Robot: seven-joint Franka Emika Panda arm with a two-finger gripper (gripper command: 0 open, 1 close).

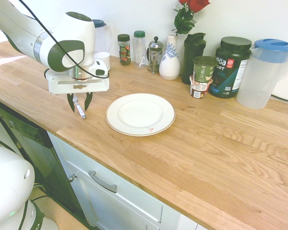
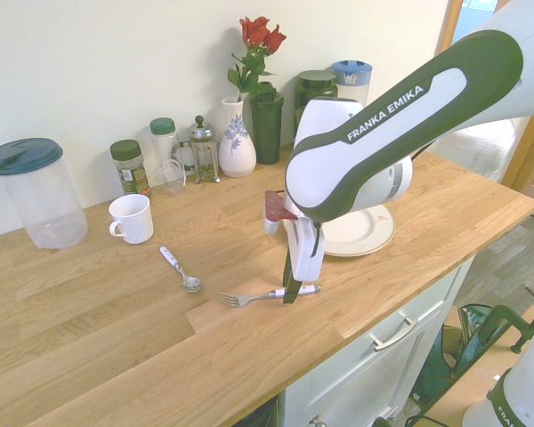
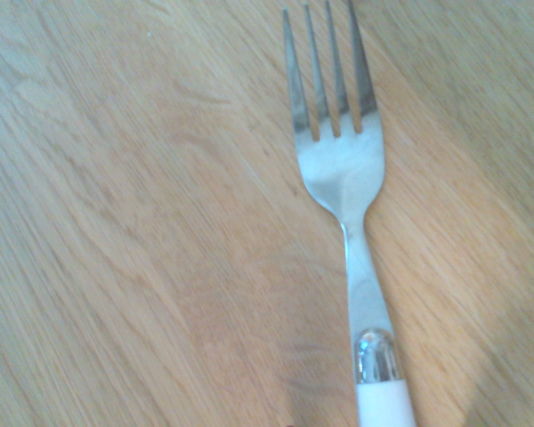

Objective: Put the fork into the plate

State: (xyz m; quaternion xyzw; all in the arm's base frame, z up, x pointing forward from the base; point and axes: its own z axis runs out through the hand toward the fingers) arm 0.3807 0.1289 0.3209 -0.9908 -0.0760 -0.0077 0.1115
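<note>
The fork point(image 1: 78, 108) lies flat on the wooden counter, left of the plate, its pale handle toward the counter's front edge. My gripper point(image 1: 79, 102) is down over the handle with one finger on each side and a small gap still showing, so it is open and partly closed in. From the other side, the fork point(image 2: 249, 296) points its tines away from the gripper point(image 2: 289, 290). The wrist view shows the fork point(image 3: 343, 169) close up on bare wood. The white plate point(image 1: 140, 114) with a small red mark sits empty; the arm hides part of the plate point(image 2: 367, 233).
A spoon point(image 2: 180, 269) and a white mug point(image 2: 131, 218) lie beyond the fork. Jars, a French press, a vase with roses point(image 1: 170, 60), tubs and two plastic pitchers point(image 1: 264, 72) line the wall. The counter edge runs just in front of the fork.
</note>
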